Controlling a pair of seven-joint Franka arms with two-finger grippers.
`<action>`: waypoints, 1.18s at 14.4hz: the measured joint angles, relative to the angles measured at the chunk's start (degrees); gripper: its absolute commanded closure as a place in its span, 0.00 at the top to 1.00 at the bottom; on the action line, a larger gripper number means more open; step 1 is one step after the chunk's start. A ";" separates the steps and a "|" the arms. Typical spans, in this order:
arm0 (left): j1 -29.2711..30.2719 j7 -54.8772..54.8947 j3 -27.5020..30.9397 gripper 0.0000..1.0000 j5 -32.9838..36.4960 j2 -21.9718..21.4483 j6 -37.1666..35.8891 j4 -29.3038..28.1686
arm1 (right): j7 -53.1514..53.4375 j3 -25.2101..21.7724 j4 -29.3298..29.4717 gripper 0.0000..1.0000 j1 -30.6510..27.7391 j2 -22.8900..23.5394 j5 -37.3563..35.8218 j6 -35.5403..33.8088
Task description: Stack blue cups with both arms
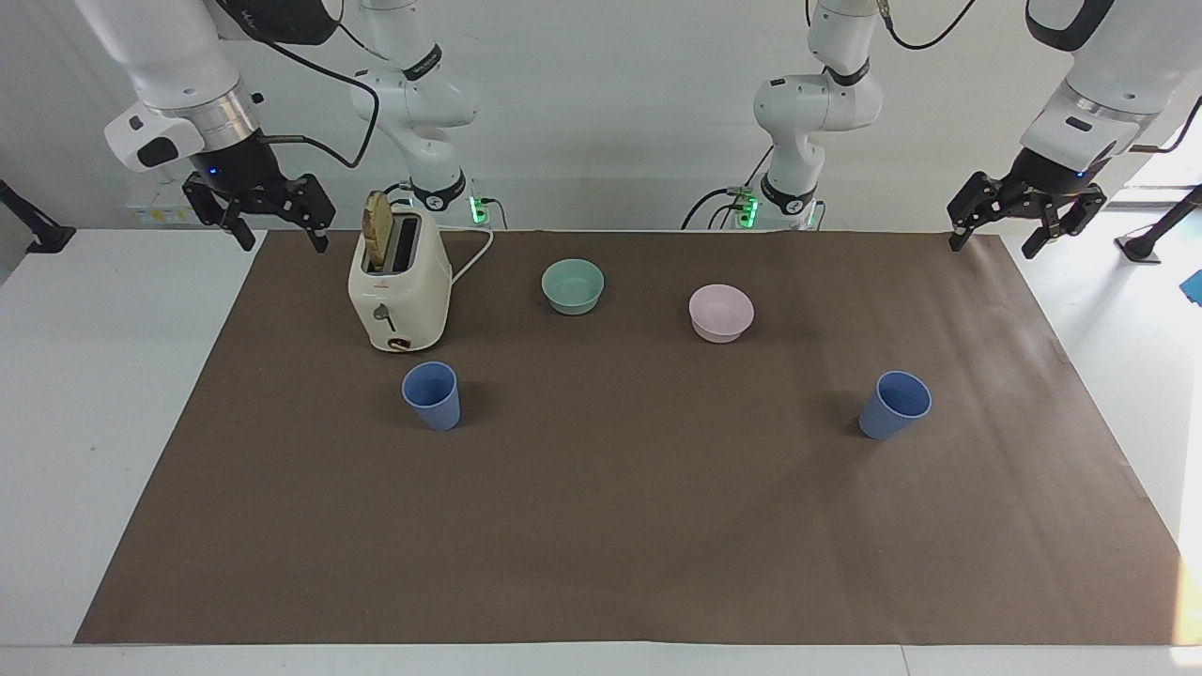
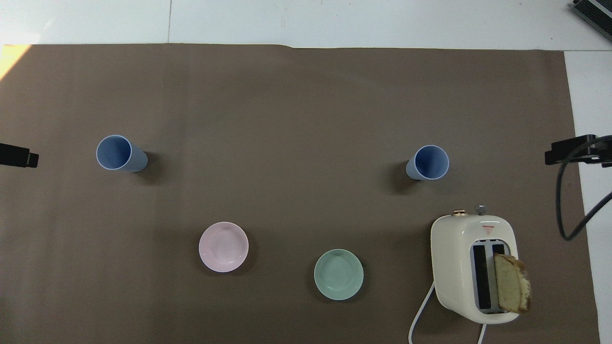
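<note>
Two blue cups stand upright and apart on the brown mat. One cup [image 1: 432, 395] [image 2: 428, 163] is toward the right arm's end, just farther from the robots than the toaster. The other cup [image 1: 895, 405] [image 2: 121, 153] is toward the left arm's end. My right gripper [image 1: 282, 242] is open and empty, raised over the mat's edge beside the toaster. My left gripper [image 1: 992, 246] is open and empty, raised over the mat's corner at its own end. Both are well away from the cups. In the overhead view only black tips show for the left [image 2: 16, 156] and right [image 2: 571, 150] grippers.
A cream toaster [image 1: 399, 291] with a bread slice [image 1: 377, 230] sticking up stands near the right arm. A teal-green bowl [image 1: 573, 285] and a pink bowl [image 1: 721, 313] sit nearer to the robots than the cups. The brown mat [image 1: 601, 526] covers the table.
</note>
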 measured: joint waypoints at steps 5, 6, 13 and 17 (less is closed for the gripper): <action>0.00 0.00 -0.03 1.00 0.00 0.00 0.00 0.00 | 0.00 -0.02 0.00 1.00 0.00 0.00 0.00 -0.03; 0.00 -0.05 -0.05 1.00 0.00 0.00 0.00 0.00 | 0.00 -0.02 -0.01 1.00 0.00 0.00 0.00 -0.07; 0.00 0.00 -0.02 1.00 0.00 0.03 0.54 -0.13 | 0.00 -0.03 -0.09 1.00 0.00 0.00 0.00 -0.25; 0.00 0.28 -0.03 1.00 0.00 0.99 7.47 -3.61 | 0.00 -0.03 -0.10 1.00 0.00 0.00 0.00 -0.25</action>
